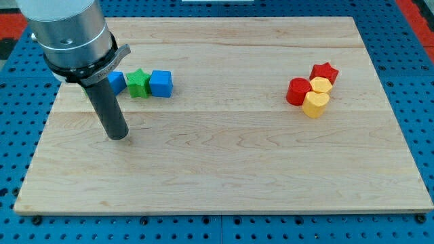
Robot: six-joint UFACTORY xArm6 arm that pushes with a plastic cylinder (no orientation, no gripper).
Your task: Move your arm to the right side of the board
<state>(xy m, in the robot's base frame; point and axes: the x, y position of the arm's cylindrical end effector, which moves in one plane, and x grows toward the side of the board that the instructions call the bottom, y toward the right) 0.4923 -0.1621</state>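
My tip (118, 135) rests on the wooden board (224, 169) at the view's left, below and a little left of a row of blocks. That row holds a blue block (116, 82) partly hidden behind the rod, a green star (138, 83) and a blue cube (161, 83). At the view's right sits a tight cluster: a red cylinder (297, 91), a red star (325, 71), a yellow hexagon-like block (321, 85) and a yellow heart (315, 104). The tip touches no block.
The arm's grey body (64, 30) fills the view's top left corner above the board. A blue perforated table (413, 74) surrounds the board on all sides.
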